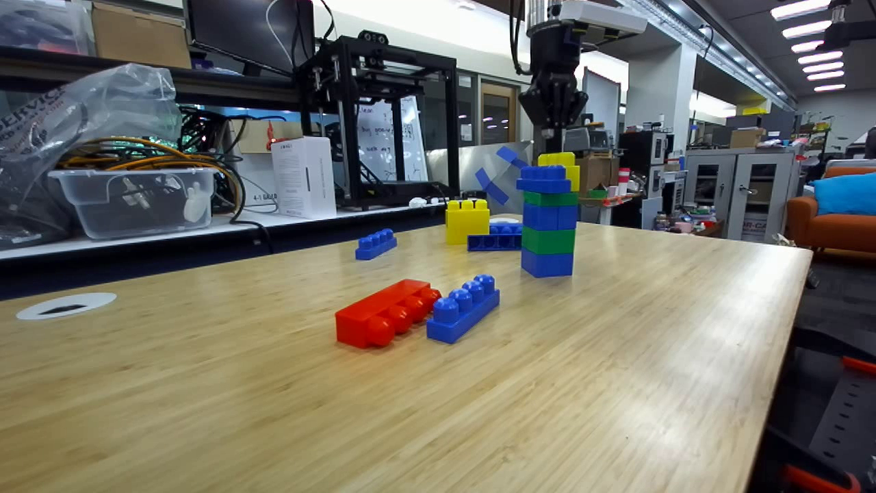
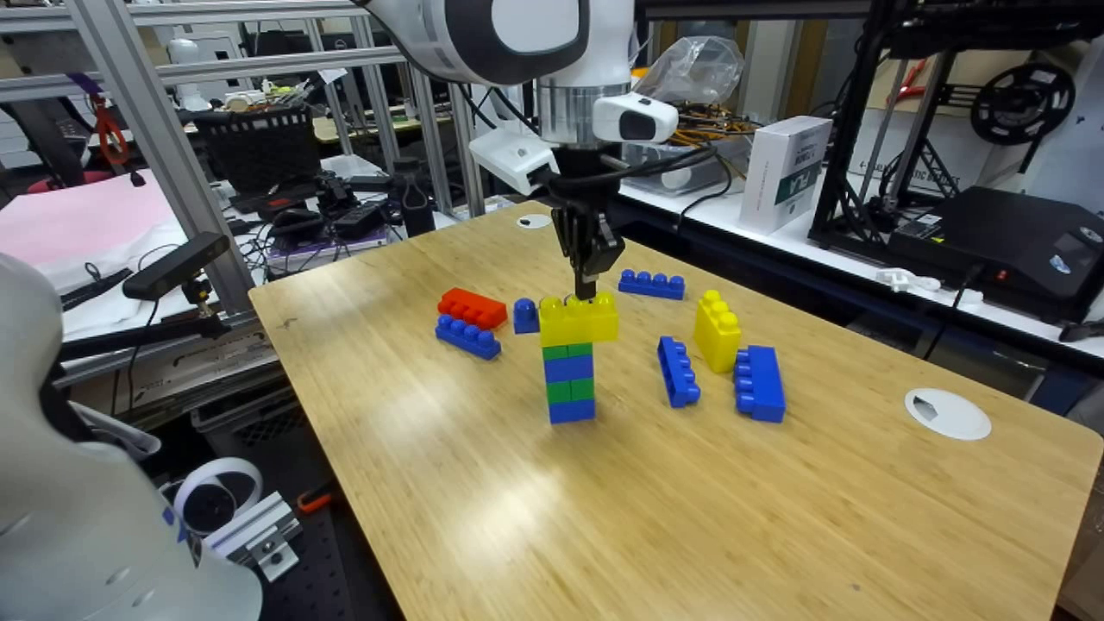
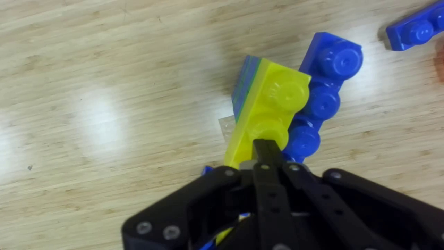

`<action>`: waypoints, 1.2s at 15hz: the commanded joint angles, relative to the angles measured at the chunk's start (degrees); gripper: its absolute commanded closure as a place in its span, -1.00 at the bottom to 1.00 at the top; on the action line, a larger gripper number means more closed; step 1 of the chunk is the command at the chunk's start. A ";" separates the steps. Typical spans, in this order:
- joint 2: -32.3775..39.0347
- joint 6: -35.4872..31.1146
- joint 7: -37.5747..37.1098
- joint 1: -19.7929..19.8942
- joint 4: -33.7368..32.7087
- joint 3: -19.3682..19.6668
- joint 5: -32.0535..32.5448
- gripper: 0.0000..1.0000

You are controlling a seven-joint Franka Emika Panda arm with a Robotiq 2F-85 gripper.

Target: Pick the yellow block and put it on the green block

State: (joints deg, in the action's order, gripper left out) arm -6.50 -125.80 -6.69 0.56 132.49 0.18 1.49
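In an exterior view, a red four-stud brick (image 2: 473, 309) lies on its side on the wooden counter (image 2: 776, 517), left of the brick tower (image 2: 570, 369) and apart from it; just beside it rests a low blue four-stud brick (image 2: 467, 338), studs upward. The tower itself is built of alternating blue and green layers, blue at the base. The uppermost of these layers is the green block (image 2: 556, 352), upon which sits the yellow block (image 2: 565, 330), studs upward and overhanging the tower's right side. A tower-top blue brick (image 2: 526, 318) lies alongside the yellow block, as the wrist view shows. The end effector (image 2: 586, 289) points downward over the tower, its fingers clenched against each other and their tips at the yellow block's studs; whether they touch these cannot be told. Beyond the tower and to its right rests another low blue brick (image 2: 651, 286), studs upward. Nearer on the tower's right, a hollow-based blue brick (image 2: 680, 375) lies on its side; next come the taller yellow brick (image 2: 716, 336), upright, and, farthest right of the tower, a sideways blue brick (image 2: 762, 384), studs turned toward the tower.
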 commanded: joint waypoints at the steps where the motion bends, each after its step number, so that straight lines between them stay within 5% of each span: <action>1: 0.35 -0.96 1.35 -0.06 0.85 -0.07 0.00 1.00; 18: -4.97 1.19 -0.04 -0.87 -2.73 -1.15 -0.78 1.00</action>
State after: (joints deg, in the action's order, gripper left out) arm -11.04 -125.70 -6.77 -0.40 130.35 -0.91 1.37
